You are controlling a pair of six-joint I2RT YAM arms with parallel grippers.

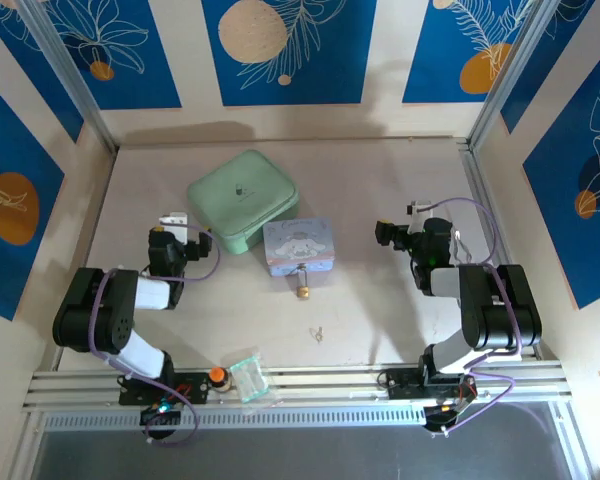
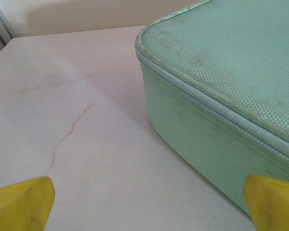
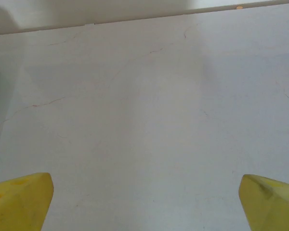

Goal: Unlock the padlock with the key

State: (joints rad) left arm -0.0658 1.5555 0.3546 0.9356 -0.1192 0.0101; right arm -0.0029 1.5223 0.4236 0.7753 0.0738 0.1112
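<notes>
The padlock (image 1: pixel 303 291) lies on the table (image 1: pixel 380 300) at the near side of the tin (image 1: pixel 298 246), its brass body toward the arms and its thin shackle running up to the tin's front edge; whether the shackle is hooked through a latch there is too small to tell. The key (image 1: pixel 318 334) lies flat on the bare table nearer the arms and a little to the right of the padlock, apart from it and roughly midway between the two arms. A green case (image 1: pixel 243 198) sits behind and to the left of the tin, close beside it. The left gripper (image 2: pixel 144 207) is low over the table just left of the case, its jaws spread wide with nothing between them; in the left wrist view one yellow fingertip (image 2: pixel 24 202) sits over bare table and the other close to the case's side wall. The right gripper (image 3: pixel 144 202) is well to the right of the tin, jaws likewise wide apart and empty, with only table between its fingertips (image 3: pixel 269 202). An orange knob (image 1: pixel 217 376) and a clear bag (image 1: pixel 248 378) rest on the rail (image 1: pixel 330 380) at the near edge.
</notes>
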